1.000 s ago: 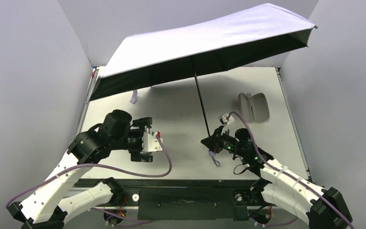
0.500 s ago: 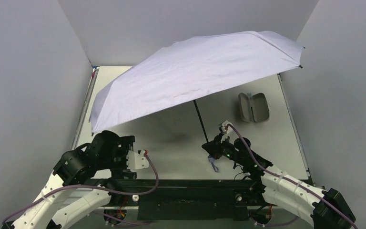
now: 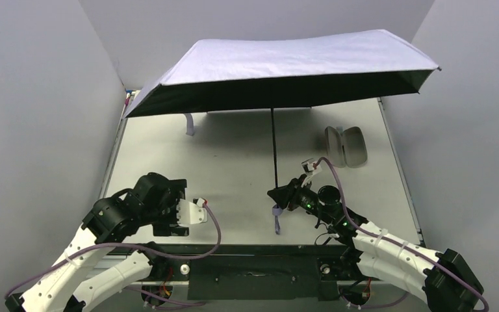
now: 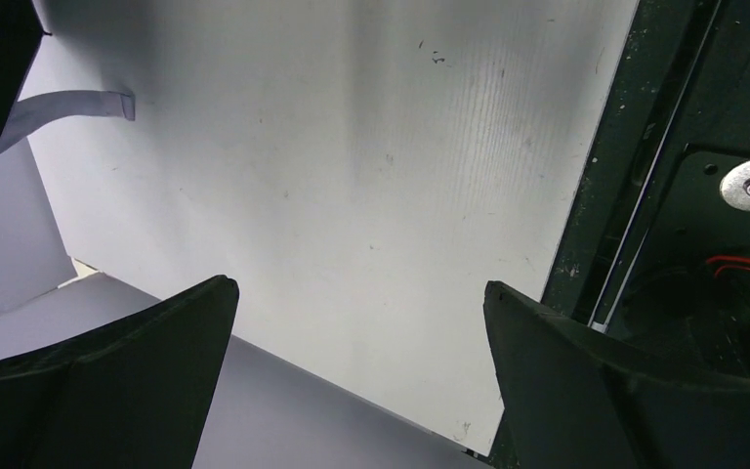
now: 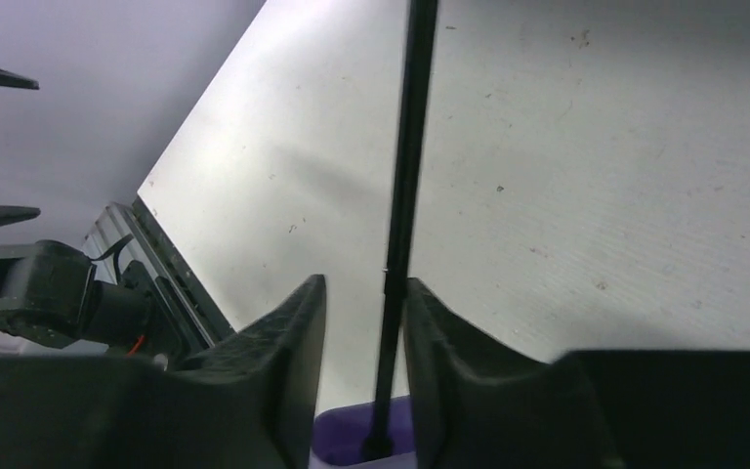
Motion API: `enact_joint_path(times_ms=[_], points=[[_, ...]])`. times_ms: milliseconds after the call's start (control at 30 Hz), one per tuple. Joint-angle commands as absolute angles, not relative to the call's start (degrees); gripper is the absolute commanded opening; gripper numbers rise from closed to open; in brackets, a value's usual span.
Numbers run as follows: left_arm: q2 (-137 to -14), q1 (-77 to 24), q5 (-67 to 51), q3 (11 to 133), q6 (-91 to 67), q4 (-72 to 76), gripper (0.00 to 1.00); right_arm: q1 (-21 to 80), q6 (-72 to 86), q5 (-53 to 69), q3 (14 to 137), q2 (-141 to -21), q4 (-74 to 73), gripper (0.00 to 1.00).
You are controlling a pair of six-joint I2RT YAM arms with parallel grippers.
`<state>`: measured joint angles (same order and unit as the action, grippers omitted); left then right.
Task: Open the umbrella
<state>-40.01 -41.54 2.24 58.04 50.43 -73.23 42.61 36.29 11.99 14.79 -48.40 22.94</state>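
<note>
Top of umbrella (image 3: pixel 286 58): matt lilac cloth; underside matt black. Its shaft (image 5: pixel 405 195): smooth black, slight sheen. Handle (image 5: pixel 342 440) at shaft's foot: smooth lilac plastic. Table (image 3: pixel 234 156) under shaft: matt white, finely ribbed, w/ specks.

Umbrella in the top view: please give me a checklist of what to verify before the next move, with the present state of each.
1. The umbrella is fully spread: ok.
2. The right pincer grips the handle: no, it is opening around the shaft.
3. The shaft stands roughly upright: ok.
4. The left pincer is open and empty: ok.
5. The umbrella is clear of the side walls: cannot tell.
</note>
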Motion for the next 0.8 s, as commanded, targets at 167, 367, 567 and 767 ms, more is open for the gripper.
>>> enact_joint_path(times_ms=[167, 367, 567, 767], points=[[-39.73, -41.58, 4.39, 56.35, 47.6, -68.56, 0.97, 43.69, 28.49, 12.41, 19.09, -46.2, 22.3, 0.59], [-35.53, -41.64, 7.01, 51.18, 50.37, -70.26, 0.97, 43.54, 15.52, 12.08, 22.91, -38.08, 6.11, 0.68], [-31.36, -41.62, 8.87, 47.29, 49.62, -69.6, 0.97, 43.53, 0.41, 9.17, 26.84, -30.09, -12.57, 0.7], [-32.94, -40.58, 14.48, 48.46, 36.15, -66.39, 0.97, 43.24, -8.12, 3.39, 30.34, -22.7, -23.31, 0.75]])
